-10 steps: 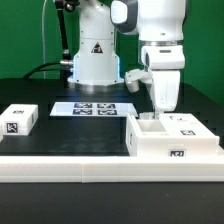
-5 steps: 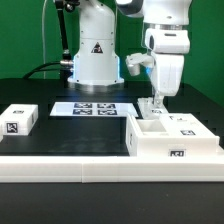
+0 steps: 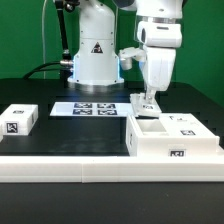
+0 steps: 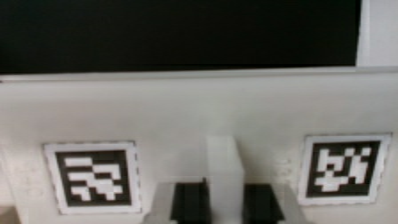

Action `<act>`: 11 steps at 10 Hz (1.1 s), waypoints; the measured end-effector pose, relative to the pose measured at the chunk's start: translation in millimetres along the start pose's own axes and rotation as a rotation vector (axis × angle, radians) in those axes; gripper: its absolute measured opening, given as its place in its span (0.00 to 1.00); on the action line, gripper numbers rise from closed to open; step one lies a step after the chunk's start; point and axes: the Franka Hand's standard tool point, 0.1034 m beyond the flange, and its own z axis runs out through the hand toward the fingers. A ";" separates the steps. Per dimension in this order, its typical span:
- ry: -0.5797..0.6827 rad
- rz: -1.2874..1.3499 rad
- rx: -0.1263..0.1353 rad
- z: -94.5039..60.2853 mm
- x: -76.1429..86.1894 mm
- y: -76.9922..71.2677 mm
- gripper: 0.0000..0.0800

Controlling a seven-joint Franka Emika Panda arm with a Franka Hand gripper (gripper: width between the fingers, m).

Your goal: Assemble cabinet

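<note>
Rail (image 3: pixel 90 168): nearest, runs across the front.
Cabinet (image 3: pixel 172 140): near right, just behind the rail.
Gripper (image 3: pixel 149 99): just past the cabinet's far left corner. Fingers (image 4: pixel 183 203) are narrow and look pinched on the rib (image 4: pixel 222 170) of a tagged white panel (image 4: pixel 196 120).
Marker board (image 3: pixel 90 108): farther left, right beside the panel.
Tip: hold the panel square to the cabinet and go slow — the rib gives a thin grip.

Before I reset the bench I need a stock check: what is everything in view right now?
cabinet: one, white, tagged, front of the table on the exterior view's right.
small tagged block: one, white, on the exterior view's left.
marker board: one, white with four tags, mid-table.
border rail: one, long, white, along the front.
table: one, black.
robot arm: one, white, base at the back.
gripper: one, fingers astride a white rib at the cabinet's rear; gripping it.
</note>
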 end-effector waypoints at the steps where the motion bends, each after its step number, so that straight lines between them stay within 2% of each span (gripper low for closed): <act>1: 0.000 0.000 0.001 -1.0 -5.4 6.5 0.09; 3: -0.002 0.016 -0.013 -9.3 -9.6 21.0 0.09; 7: 0.000 0.026 -0.014 -9.3 -8.9 22.1 0.09; 11: 0.007 0.031 -0.024 -8.8 -7.6 35.8 0.09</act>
